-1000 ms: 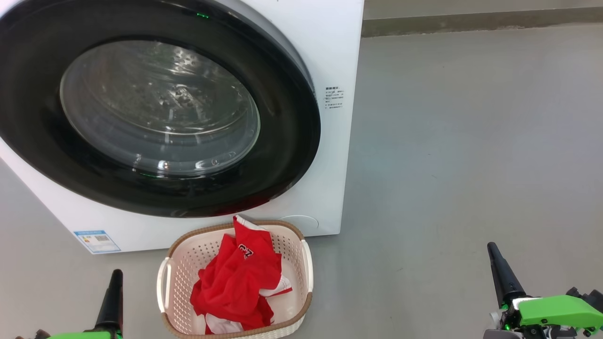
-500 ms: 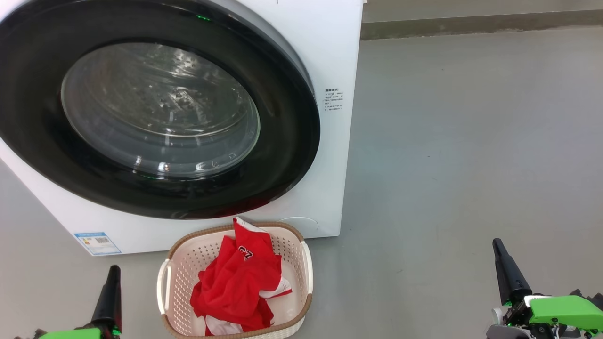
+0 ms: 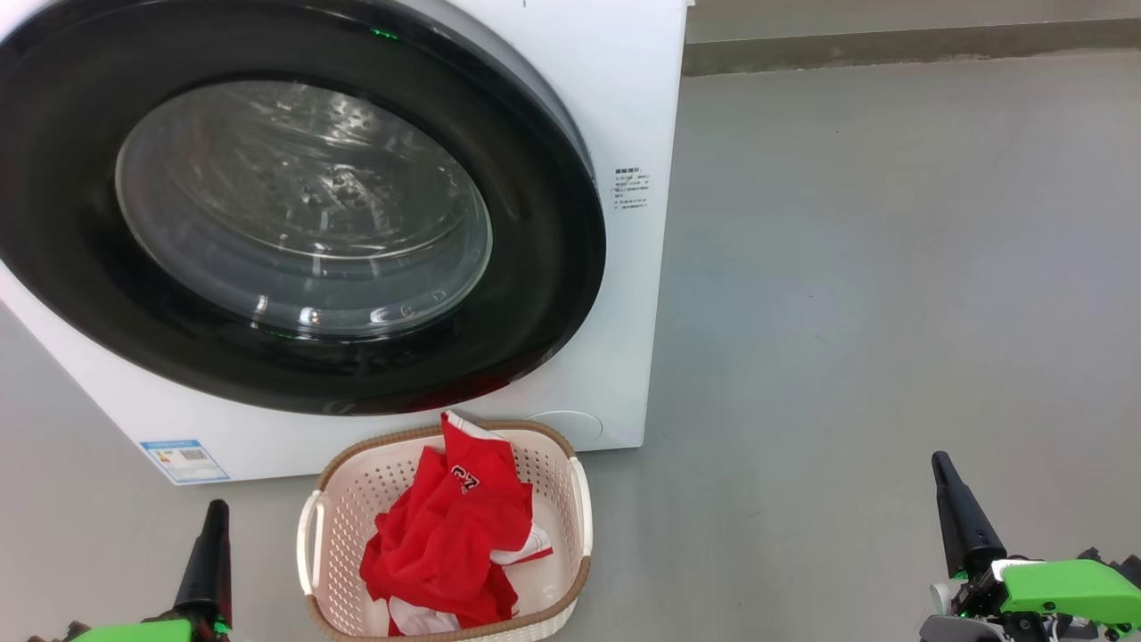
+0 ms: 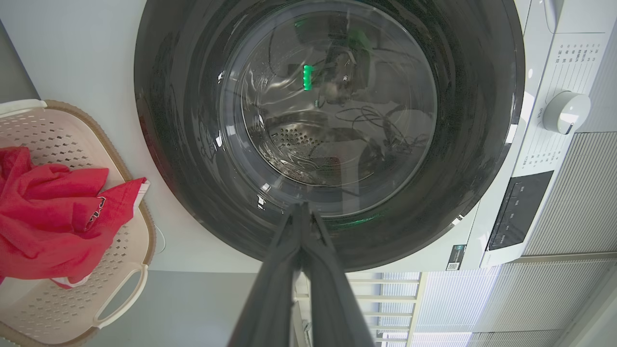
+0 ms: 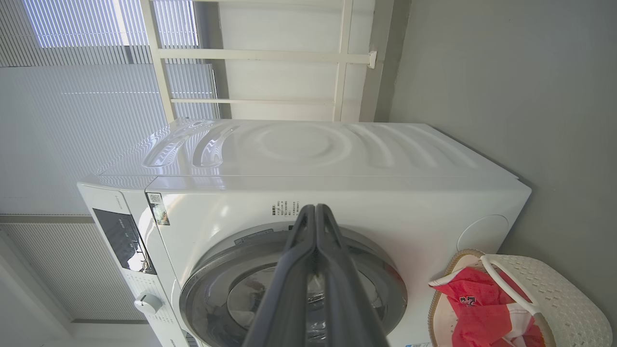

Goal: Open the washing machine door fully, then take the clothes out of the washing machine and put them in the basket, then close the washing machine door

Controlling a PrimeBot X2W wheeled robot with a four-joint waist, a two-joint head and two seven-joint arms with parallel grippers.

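My left gripper and right gripper are held up level, each with its fingers pressed together.
Just right of my left gripper the basket is sitting with the clothes heaped inside, well left of my right gripper; ahead of both, the washing machine door is lying closed on the washing machine.

- Washer: white boxy front-loader, upright on the floor; small blue label at its lower front corner.
- Door: round, glossy black rim, bulging clear glass; shut against the washer's front.
- Basket: cream perforated plastic, brown rim, white side handles; just before the washer, below the door.
- Clothes: red, white trim and numerals; crumpled in the basket.
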